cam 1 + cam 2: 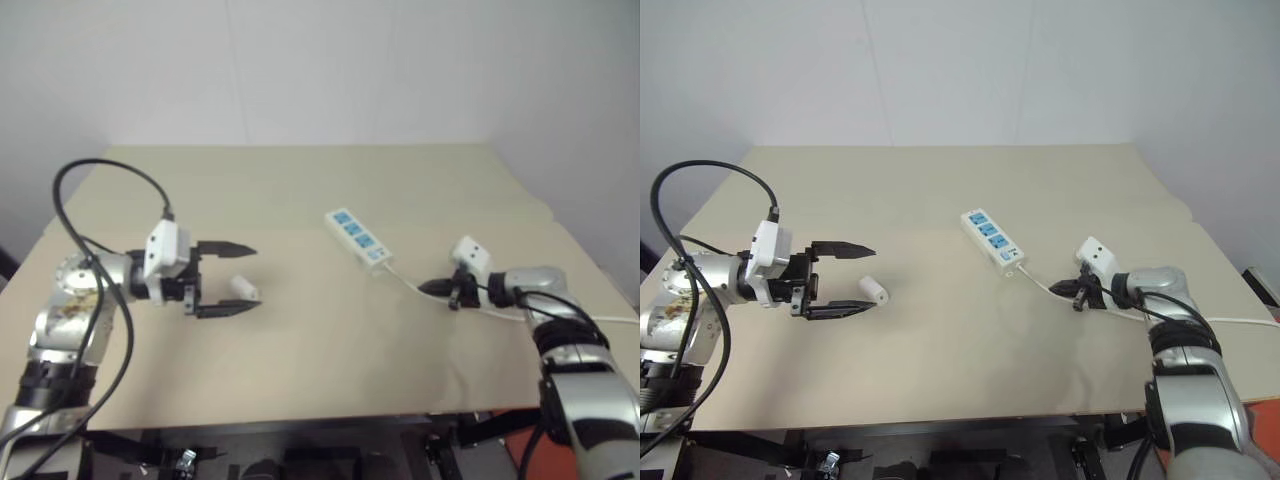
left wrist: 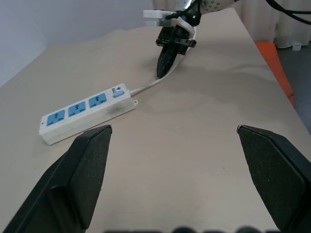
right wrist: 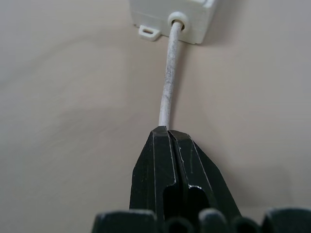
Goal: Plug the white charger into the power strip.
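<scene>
The white charger (image 1: 872,289) lay on the table below the left gripper's (image 1: 862,279) wide-spread fingers; the right gripper (image 1: 1077,292) pinched the power strip's cord (image 3: 167,82).

On the bench (image 1: 940,350), the power strip (image 1: 992,238) lies right of centre, running diagonally. The white charger (image 1: 873,289) lies left of centre, below the left gripper's (image 1: 865,278) jaws. The cord (image 1: 1040,281) trails from the strip toward the lower right, to the right gripper (image 1: 1072,292).
</scene>
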